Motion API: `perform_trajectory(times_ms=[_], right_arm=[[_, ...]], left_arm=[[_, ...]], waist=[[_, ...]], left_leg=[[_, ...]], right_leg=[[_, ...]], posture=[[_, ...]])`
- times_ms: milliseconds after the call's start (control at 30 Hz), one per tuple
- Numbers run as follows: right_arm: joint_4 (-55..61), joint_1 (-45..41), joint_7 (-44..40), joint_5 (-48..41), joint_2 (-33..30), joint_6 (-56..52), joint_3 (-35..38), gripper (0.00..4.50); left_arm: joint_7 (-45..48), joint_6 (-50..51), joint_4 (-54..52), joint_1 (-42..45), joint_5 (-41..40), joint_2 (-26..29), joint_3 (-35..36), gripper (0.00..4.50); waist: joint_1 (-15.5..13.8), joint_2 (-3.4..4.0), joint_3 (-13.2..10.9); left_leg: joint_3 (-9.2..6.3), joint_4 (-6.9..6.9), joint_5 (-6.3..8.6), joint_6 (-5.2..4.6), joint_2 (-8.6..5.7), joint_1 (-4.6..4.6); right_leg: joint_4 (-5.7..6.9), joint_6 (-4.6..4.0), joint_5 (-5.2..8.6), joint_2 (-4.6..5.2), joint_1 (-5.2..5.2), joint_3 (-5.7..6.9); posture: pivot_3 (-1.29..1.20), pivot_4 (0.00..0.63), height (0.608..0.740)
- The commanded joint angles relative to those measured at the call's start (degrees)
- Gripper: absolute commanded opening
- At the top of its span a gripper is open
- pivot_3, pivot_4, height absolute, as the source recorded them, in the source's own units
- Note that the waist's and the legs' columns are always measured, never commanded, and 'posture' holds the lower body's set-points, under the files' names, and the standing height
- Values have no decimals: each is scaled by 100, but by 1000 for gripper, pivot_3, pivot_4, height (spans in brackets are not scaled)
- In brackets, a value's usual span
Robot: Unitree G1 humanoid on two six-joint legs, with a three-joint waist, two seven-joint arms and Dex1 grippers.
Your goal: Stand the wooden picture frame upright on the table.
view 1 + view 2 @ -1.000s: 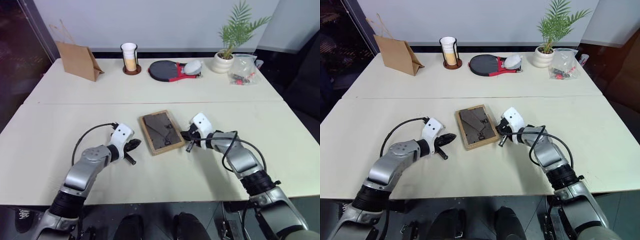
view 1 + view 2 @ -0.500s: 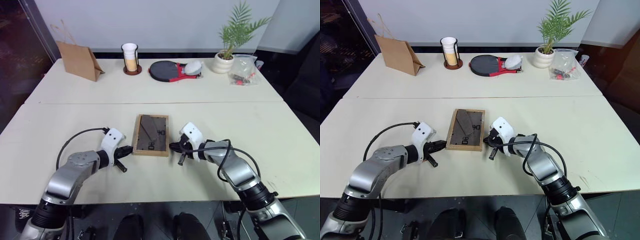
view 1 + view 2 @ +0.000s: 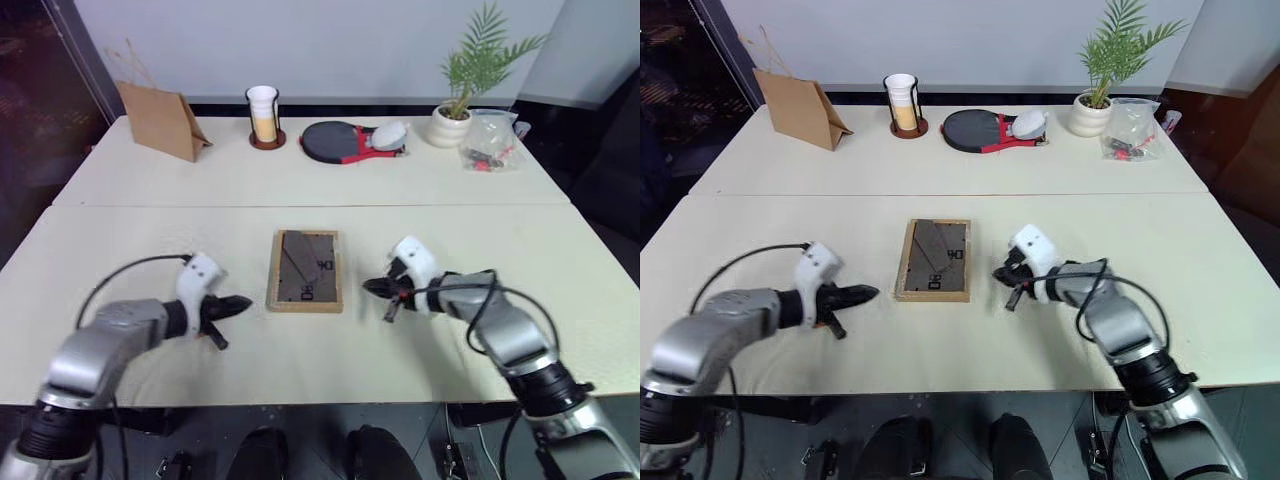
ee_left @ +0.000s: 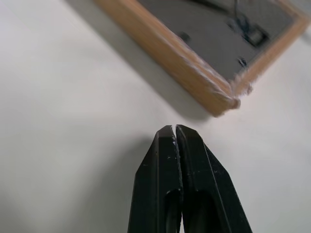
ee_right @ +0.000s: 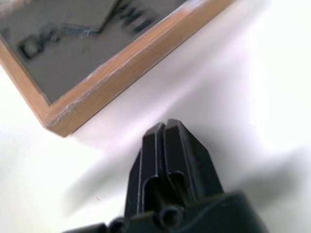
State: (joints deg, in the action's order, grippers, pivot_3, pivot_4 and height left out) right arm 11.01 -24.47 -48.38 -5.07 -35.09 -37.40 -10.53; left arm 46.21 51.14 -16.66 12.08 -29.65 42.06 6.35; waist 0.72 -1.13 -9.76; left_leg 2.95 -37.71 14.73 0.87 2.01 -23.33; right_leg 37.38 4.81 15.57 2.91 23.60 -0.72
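**Frame flat, back up, both grippers off it**

Wooden picture frame (image 3: 306,270) lies flat on the table (image 3: 420,200), near the front middle, dark back facing up, long sides running away from the robot. Fold-out stand looks folded flat against the back; hinge detail too small to read.

Left gripper (image 3: 243,302) sits just beside the frame's near left corner, not touching; in the left wrist view its fingers are pressed together, tips aimed at that corner. Right gripper (image 3: 368,286) hangs near the right edge, apart from it, fingers likewise closed on nothing.

Judgement: step in hand is getting a purchase on the frame. Nothing lifted yet, task barely begun.

To do it well:
- Open one gripper before approach; closed tips can only push.
- A flat frame gives little edge to pinch. Brace one long side with closed tips, tip up the opposite side.
- Stand must swing out before release, or the frame falls back.
- Keep the lift slow; smooth tabletop lets the frame slide.
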Motion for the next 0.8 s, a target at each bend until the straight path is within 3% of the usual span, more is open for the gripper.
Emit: perform_trajectory(times_ms=[33,233,467,800], right_arm=[[615,-128,-397,-577,-213,-131,423,0],[622,-324,-497,-617,-416,20,320,0],[-26,-398,-154,-211,-152,396,-159,0],[-729,-435,195,331,561,836,-881,0]], left_arm=[[424,556,207,364,-861,89,545,1418],[556,1837,1136,1145,-1717,131,774,4451],[-83,3052,2723,2140,-1888,-384,895,4451],[-487,3099,3529,2458,-1537,-1077,547,4451]], waist=[[1,0,0],[6,-1,0],[8,-3,-1],[14,-3,-1]], left_leg=[[-2,0,0,0,0,0],[-2,-2,0,-1,-9,-1],[-5,-6,1,-1,-10,-3],[-3,-17,0,-1,-9,-8]], right_leg=[[-1,0,0,-1,-1,1],[-2,2,-1,-3,-2,3],[-1,4,-1,-11,0,3],[3,4,-1,-11,2,0]], posture=[[0,150,740],[0,150,740],[0,150,740],[0,150,740]])
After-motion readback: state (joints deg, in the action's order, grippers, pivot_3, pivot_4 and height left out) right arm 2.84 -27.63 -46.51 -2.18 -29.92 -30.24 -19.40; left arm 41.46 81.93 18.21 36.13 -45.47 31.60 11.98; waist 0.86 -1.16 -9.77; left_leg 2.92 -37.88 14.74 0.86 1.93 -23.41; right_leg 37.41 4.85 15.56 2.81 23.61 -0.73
